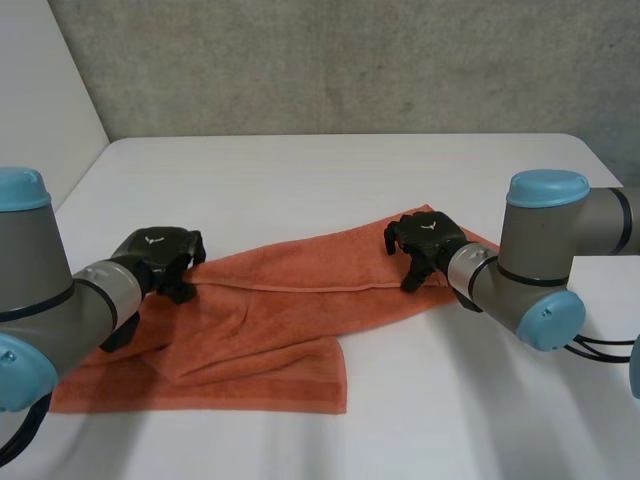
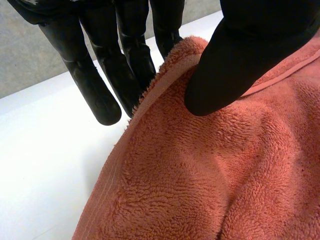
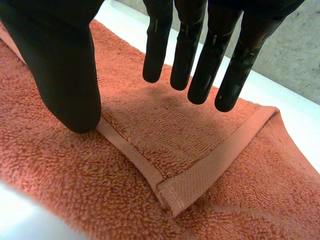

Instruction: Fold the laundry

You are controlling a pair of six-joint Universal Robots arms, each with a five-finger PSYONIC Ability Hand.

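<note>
An orange towel [image 1: 260,320] lies lengthwise across the white table [image 1: 300,170], its near left part doubled over. My left hand [image 1: 157,252] is at the towel's left end on the far edge. In the left wrist view its thumb [image 2: 240,60] presses the towel [image 2: 200,175] from the front while its fingers [image 2: 100,90] stand behind the hem, pinching it. My right hand [image 1: 425,240] is over the towel's right end. There its straight fingers [image 3: 200,65] hover above a turned-over corner [image 3: 175,195], and its thumb [image 3: 60,70] touches the towel [image 3: 75,175] beside the hem.
A grey wall runs behind the table's far edge. Bare white tabletop lies beyond the towel and in front of it on the right. Both grey arms reach in from the near corners.
</note>
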